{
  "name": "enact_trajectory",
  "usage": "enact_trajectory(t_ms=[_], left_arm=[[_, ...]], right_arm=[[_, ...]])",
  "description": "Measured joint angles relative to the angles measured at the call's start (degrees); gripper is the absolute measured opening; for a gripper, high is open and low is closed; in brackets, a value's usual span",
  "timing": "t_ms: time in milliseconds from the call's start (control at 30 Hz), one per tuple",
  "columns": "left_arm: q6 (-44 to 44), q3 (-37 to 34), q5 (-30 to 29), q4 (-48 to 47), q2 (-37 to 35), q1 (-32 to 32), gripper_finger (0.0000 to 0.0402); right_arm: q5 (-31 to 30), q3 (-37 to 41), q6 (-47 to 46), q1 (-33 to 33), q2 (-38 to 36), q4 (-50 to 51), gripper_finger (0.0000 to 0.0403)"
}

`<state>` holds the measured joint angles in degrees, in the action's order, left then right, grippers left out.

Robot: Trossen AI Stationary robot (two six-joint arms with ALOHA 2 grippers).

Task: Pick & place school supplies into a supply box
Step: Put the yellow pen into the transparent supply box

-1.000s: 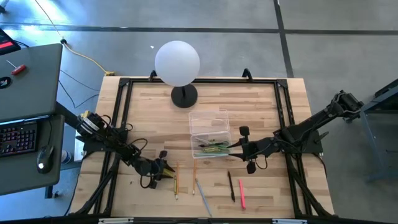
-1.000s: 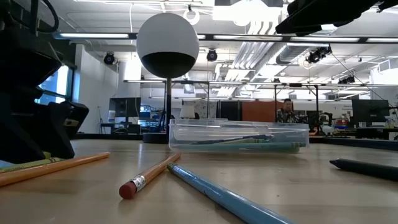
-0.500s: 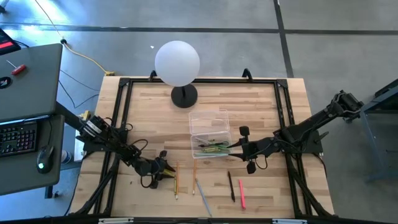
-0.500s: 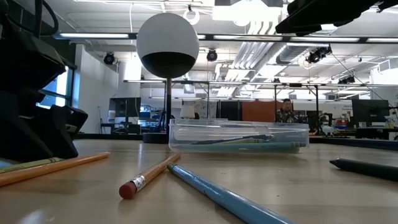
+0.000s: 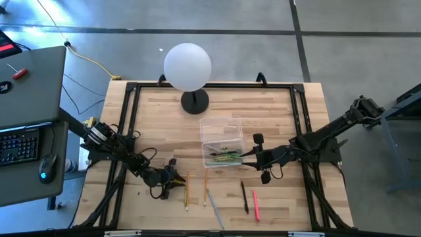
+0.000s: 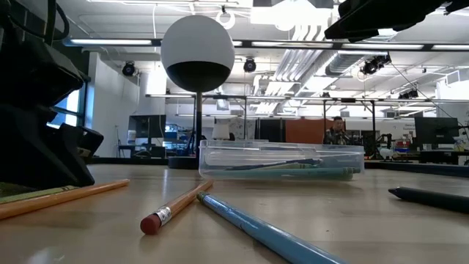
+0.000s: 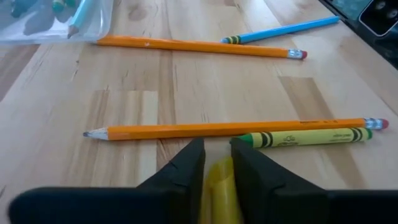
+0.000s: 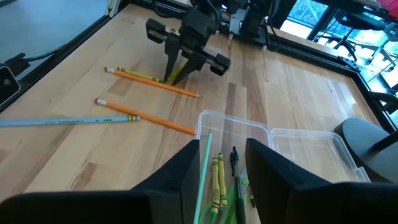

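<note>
Lying on grained wood table (image 5: 263, 112): slim orange pencil (image 7: 236, 129); left gripper (image 7: 216, 163) pinching waxy yellow crayon (image 7: 219, 186); right gripper (image 8: 222, 163) hovering open over clear box (image 8: 264, 142).

Clear box (image 8: 249, 149) with pens seen past open right gripper (image 8: 222, 163); left gripper (image 8: 180, 70) lowered on yellow crayon (image 8: 176, 74).
</note>
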<state>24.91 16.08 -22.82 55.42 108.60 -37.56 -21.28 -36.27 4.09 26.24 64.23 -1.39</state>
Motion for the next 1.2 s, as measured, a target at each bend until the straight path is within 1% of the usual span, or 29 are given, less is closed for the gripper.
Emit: enact_trajectory(t_ms=[133,267,333,400,467,600,633,700,733,867,1000,1200], left_arm=[[-0.1,-0.6,0.6,1.1,0.0,0.0,0.0079],[1.3,-1.3,0.7,2.1,0.0,0.1,0.0077],[2.3,-1.3,-0.8,2.0,0.0,0.1,0.0084],[2.5,-0.9,-4.1,0.8,0.0,-0.1,0.0093],[0.2,-0.6,-8.4,-0.4,0.0,-0.1,0.0097],[-6.3,0.2,-19.8,1.1,0.6,0.1,0.0092],[-6.9,0.5,-22.9,0.8,0.7,0.3,0.0090],[-6.9,1.0,-26.7,0.5,0.7,0.3,0.0086],[-6.9,1.3,-27.5,0.4,0.7,0.3,0.0086],[-6.6,3.0,-27.6,0.3,0.8,0.2,0.0092],[-7.0,6.7,-27.6,0.7,0.8,1.0,0.0096],[-15.1,14.0,-30.1,1.1,0.0,4.3,0.0088]], right_arm=[[0.0,0.0,-0.8,0.0,0.0,-0.2,0.0108],[0.0,0.0,-1.1,0.0,0.0,-0.1,0.0108],[0.0,0.0,-1.1,0.0,0.0,-0.2,0.0107],[0.0,0.0,-1.0,0.0,0.0,-0.2,0.0107],[0.0,0.0,-0.5,0.0,0.0,-0.2,0.0108],[0.0,0.0,0.2,0.0,0.0,-0.2,0.0106],[0.0,0.0,0.4,0.0,0.0,-0.2,0.0106],[0.0,0.0,0.2,0.0,0.0,-0.2,0.0106],[0.0,0.0,-0.4,0.0,0.0,-0.2,0.0106],[0.0,0.0,-2.8,0.0,0.0,-0.2,0.0106],[0.0,0.0,-4.0,0.0,0.0,-0.2,0.0106],[0.0,0.0,-4.0,0.0,0.0,-0.2,0.0105]])
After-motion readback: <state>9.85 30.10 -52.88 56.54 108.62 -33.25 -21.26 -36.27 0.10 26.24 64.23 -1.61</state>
